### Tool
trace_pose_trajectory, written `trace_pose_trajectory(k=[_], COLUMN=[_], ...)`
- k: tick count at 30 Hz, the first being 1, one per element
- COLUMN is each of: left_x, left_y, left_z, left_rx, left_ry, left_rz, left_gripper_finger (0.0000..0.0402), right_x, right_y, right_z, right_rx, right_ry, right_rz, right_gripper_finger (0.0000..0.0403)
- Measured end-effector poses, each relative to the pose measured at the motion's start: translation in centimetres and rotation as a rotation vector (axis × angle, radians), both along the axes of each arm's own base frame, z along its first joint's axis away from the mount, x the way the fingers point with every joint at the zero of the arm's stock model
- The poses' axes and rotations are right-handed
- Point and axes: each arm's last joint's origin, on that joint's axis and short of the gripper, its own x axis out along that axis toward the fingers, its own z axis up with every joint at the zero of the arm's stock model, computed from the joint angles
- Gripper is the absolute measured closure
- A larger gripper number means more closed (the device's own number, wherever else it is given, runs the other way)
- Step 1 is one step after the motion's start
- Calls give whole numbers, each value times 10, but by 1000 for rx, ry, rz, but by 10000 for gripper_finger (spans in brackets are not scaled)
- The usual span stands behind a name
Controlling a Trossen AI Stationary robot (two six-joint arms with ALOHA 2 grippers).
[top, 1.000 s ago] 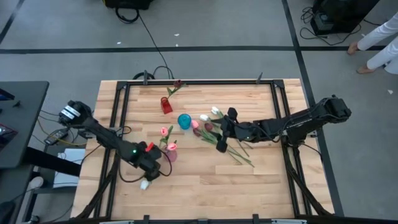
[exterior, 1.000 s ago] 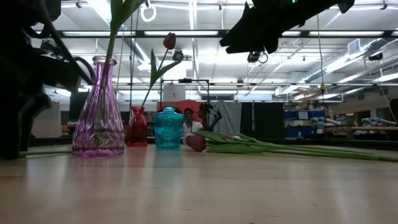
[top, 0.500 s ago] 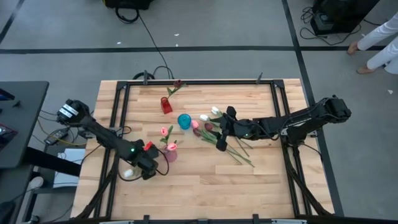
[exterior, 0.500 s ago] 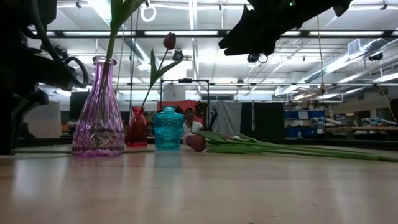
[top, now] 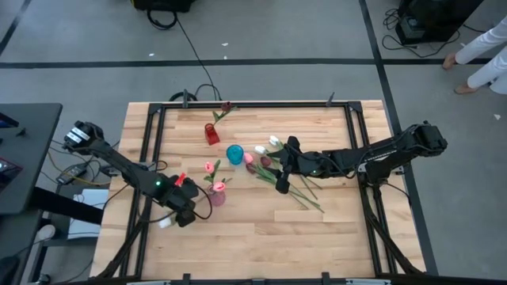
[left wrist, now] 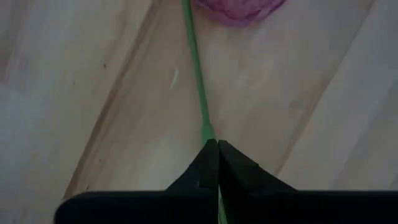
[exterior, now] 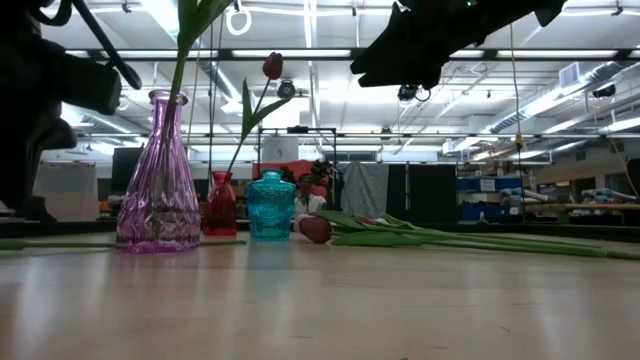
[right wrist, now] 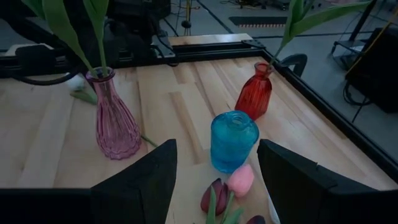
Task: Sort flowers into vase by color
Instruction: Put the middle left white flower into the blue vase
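Note:
A white tulip lies by the table's left side, its bloom [top: 164, 222] outward and its thin green stem [left wrist: 198, 81] running toward the pink vase [top: 215, 196], which holds pink tulips [top: 210, 167]. My left gripper [top: 184, 217] is shut on that stem. A red vase [top: 211, 133] holds a dark red tulip [top: 226, 105]; next to it stands a blue vase [top: 234, 153]. Loose flowers [top: 273, 164] lie in a pile mid-table. My right gripper [right wrist: 217, 186] hangs open above that pile, touching nothing. My left gripper pinches the white tulip's stem [left wrist: 207, 132] between its two shut fingers, partway between the bloom and the pink vase. The fingers come from above, pointing down. The stem runs straight on past the fingertips, close over the tabletop; whether it is lifted clear I cannot tell.
The three vases stand close together left of centre. The loose pile's stems [exterior: 450, 238] stretch toward the table's right near part. A black frame [top: 253, 104] borders the tabletop. Bare wood [top: 261, 237] lies along the near edge. A person [top: 483, 55] shows beyond the far right corner.
My left gripper has shut on the white tulip's stem and drawn back a little toward the table's left edge. The white bloom has slid toward the left and far side. My right gripper has stayed open above the pile.

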Motion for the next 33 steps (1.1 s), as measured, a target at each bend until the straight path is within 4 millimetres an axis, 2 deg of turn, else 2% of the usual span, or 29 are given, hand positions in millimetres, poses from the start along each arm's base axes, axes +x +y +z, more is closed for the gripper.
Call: trace_pose_trajectory(k=[4, 13, 17, 22, 27, 30, 33], left_x=[3, 8, 9, 11, 14, 14, 14], left_y=[-1, -1, -2, -3, -5, -6, -6], left_z=[0, -13, -18, -25, -33, -35, -35], left_rx=[14, 89, 105, 131, 142, 146, 139], left_ry=[-33, -21, -2, 31, 58, 73, 80], left_rz=[26, 54, 50, 27, -8, -40, -65], left_gripper_finger=[382, 255, 234, 240, 265, 293, 342], right_x=[0, 0, 0, 0, 0, 0, 1], right_y=[0, 0, 0, 0, 0, 0, 0], right_z=[0, 0, 0, 1, 1, 1, 1], right_rx=[0, 1, 1, 2, 2, 2, 2], right_ry=[0, 0, -1, -10, -11, -11, -11], right_rz=[0, 1, 0, 0, 0, 0, 0], right_gripper_finger=[167, 167, 167, 167, 167, 167, 167])
